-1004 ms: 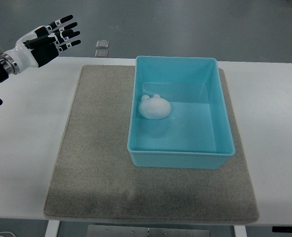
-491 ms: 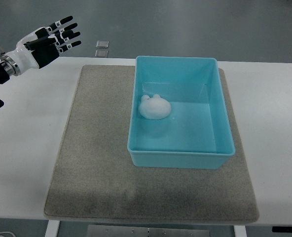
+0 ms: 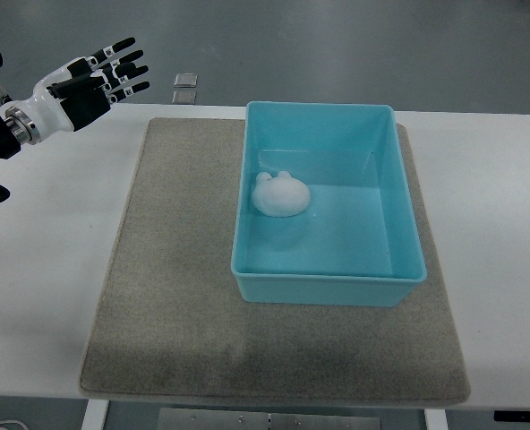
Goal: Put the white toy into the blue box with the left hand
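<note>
The white toy (image 3: pixel 280 194) lies inside the blue box (image 3: pixel 328 288), on the floor against its left wall. The box sits on a grey mat (image 3: pixel 175 296) on the white table (image 3: pixel 50 269). The left hand (image 3: pixel 90 81) hangs over the far left corner of the table, well apart from the box, fingers spread and empty. The placing looks done; nothing seems left but resting the arm.

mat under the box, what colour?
Grey-beige, a speckled felt look; the mat shows plainly in the top view.
</note>
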